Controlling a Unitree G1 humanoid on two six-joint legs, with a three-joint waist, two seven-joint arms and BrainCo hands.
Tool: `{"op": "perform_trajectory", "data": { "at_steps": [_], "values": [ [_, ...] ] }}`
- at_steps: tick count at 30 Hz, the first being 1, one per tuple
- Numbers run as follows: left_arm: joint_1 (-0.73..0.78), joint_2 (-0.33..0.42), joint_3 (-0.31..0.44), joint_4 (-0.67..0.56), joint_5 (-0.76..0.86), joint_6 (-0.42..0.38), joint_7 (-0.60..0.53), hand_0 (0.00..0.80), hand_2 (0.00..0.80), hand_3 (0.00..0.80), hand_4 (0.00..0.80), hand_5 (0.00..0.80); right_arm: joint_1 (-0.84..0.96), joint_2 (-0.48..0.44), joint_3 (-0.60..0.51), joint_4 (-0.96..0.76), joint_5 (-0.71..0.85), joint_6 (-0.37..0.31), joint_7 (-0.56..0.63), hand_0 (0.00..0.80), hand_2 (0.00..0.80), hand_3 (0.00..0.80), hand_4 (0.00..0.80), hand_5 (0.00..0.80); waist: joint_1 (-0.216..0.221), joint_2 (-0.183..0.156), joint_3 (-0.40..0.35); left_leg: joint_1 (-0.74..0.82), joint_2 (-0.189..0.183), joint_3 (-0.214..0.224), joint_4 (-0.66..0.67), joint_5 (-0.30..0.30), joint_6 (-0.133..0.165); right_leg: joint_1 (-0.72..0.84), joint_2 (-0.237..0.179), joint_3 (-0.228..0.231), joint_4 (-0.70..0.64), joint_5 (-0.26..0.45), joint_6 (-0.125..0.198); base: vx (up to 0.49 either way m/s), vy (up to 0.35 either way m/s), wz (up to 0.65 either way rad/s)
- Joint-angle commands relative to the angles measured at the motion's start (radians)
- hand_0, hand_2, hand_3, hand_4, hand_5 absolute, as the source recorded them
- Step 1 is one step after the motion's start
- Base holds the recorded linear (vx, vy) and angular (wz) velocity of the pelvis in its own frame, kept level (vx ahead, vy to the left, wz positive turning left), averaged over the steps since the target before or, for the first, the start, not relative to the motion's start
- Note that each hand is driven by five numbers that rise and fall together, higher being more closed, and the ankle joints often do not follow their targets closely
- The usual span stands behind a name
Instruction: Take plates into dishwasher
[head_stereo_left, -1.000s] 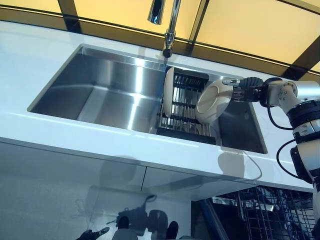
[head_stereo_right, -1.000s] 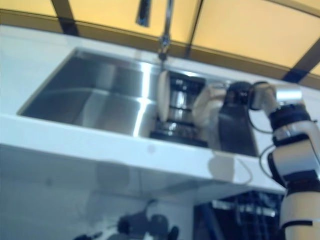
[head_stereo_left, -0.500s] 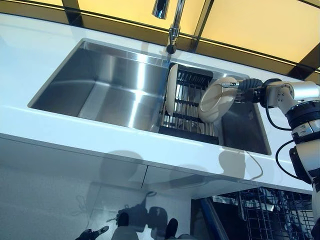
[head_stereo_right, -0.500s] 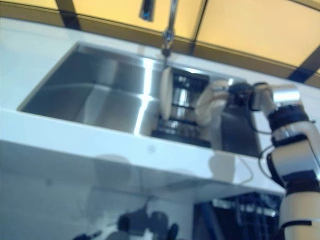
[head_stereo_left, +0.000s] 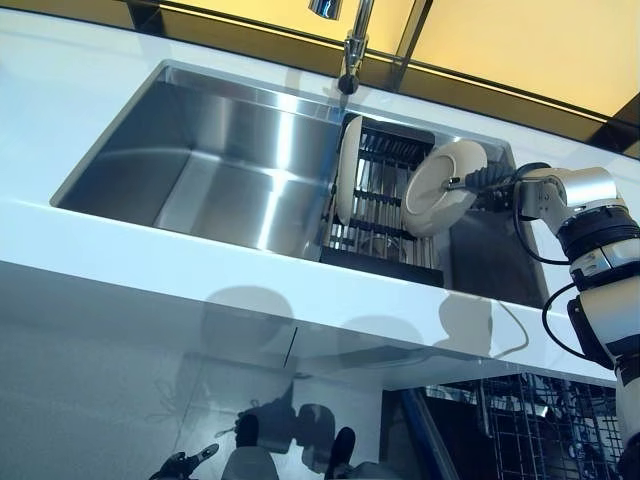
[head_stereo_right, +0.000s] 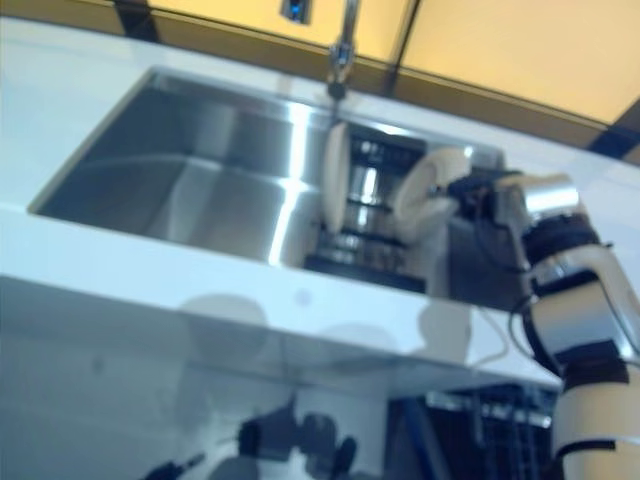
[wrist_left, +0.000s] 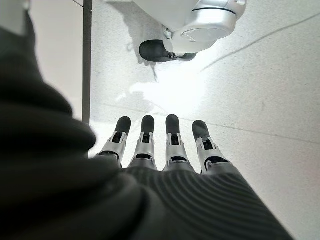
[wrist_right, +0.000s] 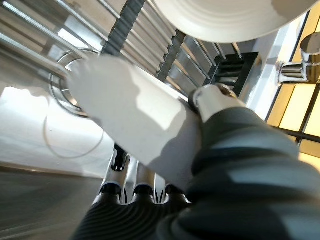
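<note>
Left eye view: right hand (head_stereo_left: 487, 181) closing on rim of plate (head_stereo_left: 443, 187), still on edge in rack (head_stereo_left: 383, 210) in sink (head_stereo_left: 200, 160), face toward robot's left. 2nd plate (head_stereo_left: 347, 182) upright in rack. Left hand (wrist_left: 165, 145) fingers straight, near floor.

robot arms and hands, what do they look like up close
The right arm is silver-grey with black bands and looping black cables. The right hand wears a dark ribbed cover. The left hand has the same ribbed cover, and its fingers are silver with rounded dark tips, set in a row.
</note>
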Motion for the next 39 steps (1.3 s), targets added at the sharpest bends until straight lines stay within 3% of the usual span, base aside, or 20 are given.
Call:
{"op": "perform_trajectory", "data": {
  "at_steps": [1,25,31,39],
  "values": [
    [-0.012,0.0,-0.053,0.001,-0.019,-0.014,0.017,0.0,0.0,0.0,0.0,0.0,-0.095,-0.052,0.066,0.014,-0.063,-0.11,-0.045,0.8,0.8,0.8,0.8,0.8,0.024,-0.012,0.022,-0.025,-0.005,-0.005,-0.016,0.009,0.003,-0.002,-0.026,0.007,-0.002,0.029,0.066,-0.022,0.001,0.08],
    [-0.003,0.005,-0.062,0.011,0.036,-0.02,0.018,0.0,0.0,0.0,0.0,0.0,-0.225,-0.135,0.122,-0.018,0.018,-0.236,-0.204,0.8,0.8,0.8,0.8,0.8,-0.005,-0.016,-0.058,0.04,0.001,0.031,-0.016,-0.01,-0.001,0.037,-0.024,0.021,-0.002,0.02,0.072,0.001,-0.005,-0.01],
    [0.002,0.007,-0.049,0.018,0.039,-0.025,0.017,0.0,0.0,0.0,0.0,0.0,-0.251,-0.182,0.128,-0.046,0.057,-0.257,-0.174,0.8,0.8,0.8,0.8,0.8,-0.024,-0.022,-0.089,0.061,0.006,0.052,-0.016,-0.019,-0.003,0.046,-0.019,0.036,-0.002,0.016,0.074,0.032,-0.001,-0.12],
    [0.003,0.023,-0.041,0.025,0.097,-0.003,0.009,0.0,0.0,0.0,0.0,0.0,-0.27,-0.262,0.175,-0.043,-0.012,-0.215,-0.086,0.8,0.8,0.8,0.8,0.8,-0.056,-0.036,-0.129,0.095,0.014,0.085,-0.016,-0.032,0.003,0.058,-0.009,0.063,-0.002,0.013,0.074,0.052,-0.044,-0.12]
  ]
}}
